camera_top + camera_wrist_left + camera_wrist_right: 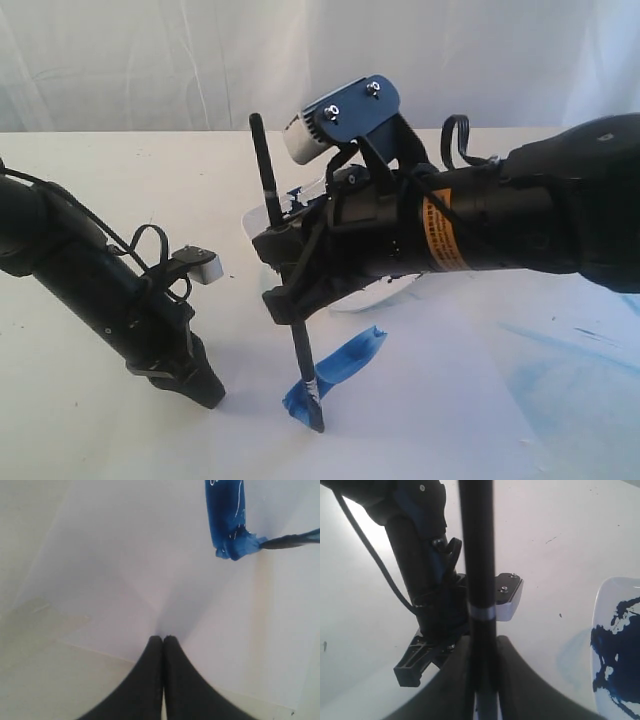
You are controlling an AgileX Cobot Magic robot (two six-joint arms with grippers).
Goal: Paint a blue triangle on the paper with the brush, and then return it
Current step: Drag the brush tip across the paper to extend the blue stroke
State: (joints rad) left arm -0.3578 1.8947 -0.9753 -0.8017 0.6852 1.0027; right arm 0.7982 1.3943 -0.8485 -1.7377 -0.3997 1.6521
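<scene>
Right end effector (290, 300) has got the brush (303, 350) clamped, bristles down on the paper (430, 400) at the end of a short blue stroke (345, 362). Left end effector (208, 392) is just shut and empty nearby.

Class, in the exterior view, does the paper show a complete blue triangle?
No: only one short blue stroke lies on the paper, ending at the brush tip.
</scene>
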